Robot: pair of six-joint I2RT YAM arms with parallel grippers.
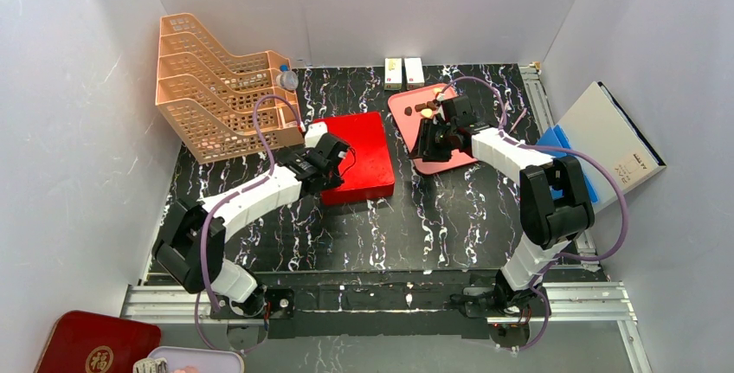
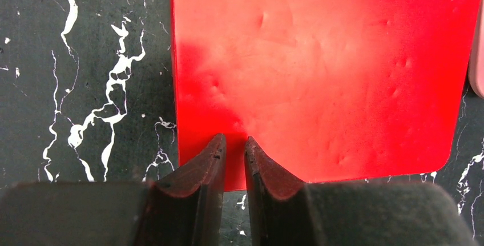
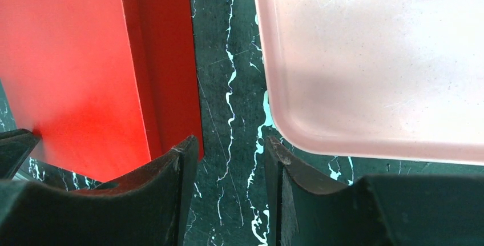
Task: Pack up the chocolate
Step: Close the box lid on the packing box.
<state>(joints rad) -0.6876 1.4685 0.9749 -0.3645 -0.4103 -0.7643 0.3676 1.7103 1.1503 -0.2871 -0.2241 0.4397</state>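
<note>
A few small chocolate pieces [image 1: 426,111], dark and pale, lie on the far part of a pink tray [image 1: 407,103]; my right arm hides the rest. A closed red box [image 1: 370,152] sits left of the tray. My left gripper [image 1: 336,158] hovers over the box's near-left edge. In the left wrist view the gripper [image 2: 234,140] has its jaws nearly together and empty over the red lid [image 2: 325,69]. My right gripper [image 1: 430,141] is at the tray's left edge. In the right wrist view the gripper [image 3: 231,143] is open and empty above the table, between the box [image 3: 74,63] and the tray [image 3: 376,57].
Two small white cartons [image 1: 404,72] stand at the back. An orange file rack [image 1: 216,87] with a bottle [image 1: 287,80] beside it fills the back left. A white and blue board [image 1: 610,135] leans at the right wall. A dark red tin [image 1: 91,347] lies off the table, bottom left.
</note>
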